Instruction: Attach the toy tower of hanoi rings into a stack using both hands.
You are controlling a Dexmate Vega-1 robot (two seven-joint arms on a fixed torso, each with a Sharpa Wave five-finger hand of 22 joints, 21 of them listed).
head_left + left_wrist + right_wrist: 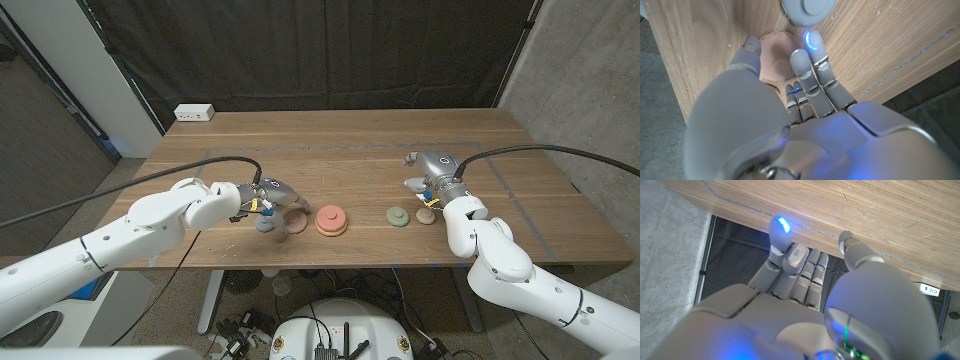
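1. My left hand (262, 196) is down by the pink ring (293, 219). In the left wrist view the pink ring (776, 62) sits right past my fingertips (800, 57), between the thumb and the fingers. I think they are closing on it, but I cannot tell if they hold it yet.
2. A gray ring (266, 223) lies just beside my left hand.
3. The orange stack (331, 220) sits in the middle of the table (340, 160).
4. My right hand (432, 172) has its fingers curled. The green ring (398, 215) and a small tan ring (427, 215) lie just in front of it.
5. My left hand is nearer the stack, so I think the pink ring goes next.
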